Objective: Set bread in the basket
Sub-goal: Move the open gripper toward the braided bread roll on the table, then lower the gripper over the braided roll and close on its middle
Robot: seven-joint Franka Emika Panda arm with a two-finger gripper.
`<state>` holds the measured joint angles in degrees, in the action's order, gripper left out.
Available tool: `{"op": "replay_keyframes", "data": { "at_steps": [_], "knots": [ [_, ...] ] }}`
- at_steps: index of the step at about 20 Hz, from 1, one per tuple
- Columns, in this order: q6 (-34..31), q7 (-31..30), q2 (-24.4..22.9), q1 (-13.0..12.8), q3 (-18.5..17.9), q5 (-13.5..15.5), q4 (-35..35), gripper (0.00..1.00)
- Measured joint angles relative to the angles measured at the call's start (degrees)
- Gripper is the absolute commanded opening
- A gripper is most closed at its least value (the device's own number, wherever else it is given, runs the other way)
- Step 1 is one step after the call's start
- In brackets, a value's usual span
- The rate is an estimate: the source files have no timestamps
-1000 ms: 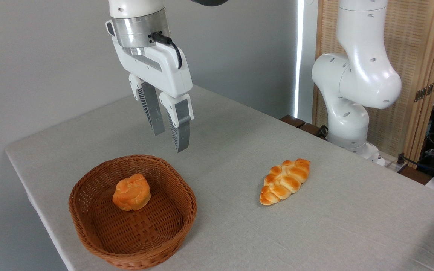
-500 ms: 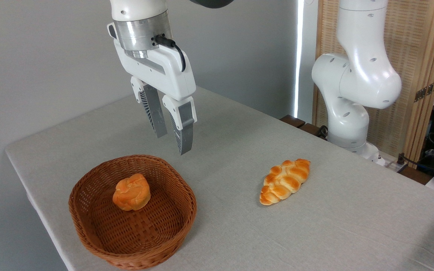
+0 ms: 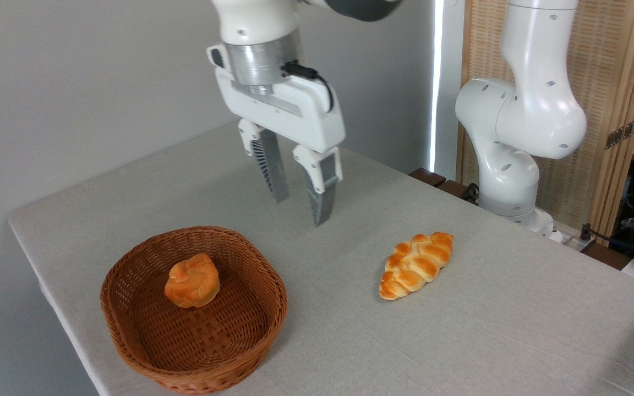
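Currently the empty tool, jaws apart, hovers at ten o'clock of the bread; reaching it comes next, then carrying it to the basket.

A table holds a basket at the front left, with a bun inside it. The bread lies on the table to the right, well apart from the basket. A gripper hangs above the table behind and between them, touching nothing.
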<state>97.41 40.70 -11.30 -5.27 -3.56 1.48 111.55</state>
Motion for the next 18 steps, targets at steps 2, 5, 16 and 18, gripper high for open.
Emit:
{"op": "replay_keyframes", "data": {
  "at_steps": [2,5,16,18],
  "knots": [
    [1.28,0.06,-2.78,0.01,-0.61,0.0,4.54,1.0],
    [4.9,0.94,-6.45,0.01,-1.64,-0.64,12.0,1.0],
    [9.49,6.33,-12.06,0.0,-2.86,-7.77,26.87,1.0],
    [9.5,6.36,-12.06,0.0,-3.02,-10.03,27.65,1.0]
  ]
}}
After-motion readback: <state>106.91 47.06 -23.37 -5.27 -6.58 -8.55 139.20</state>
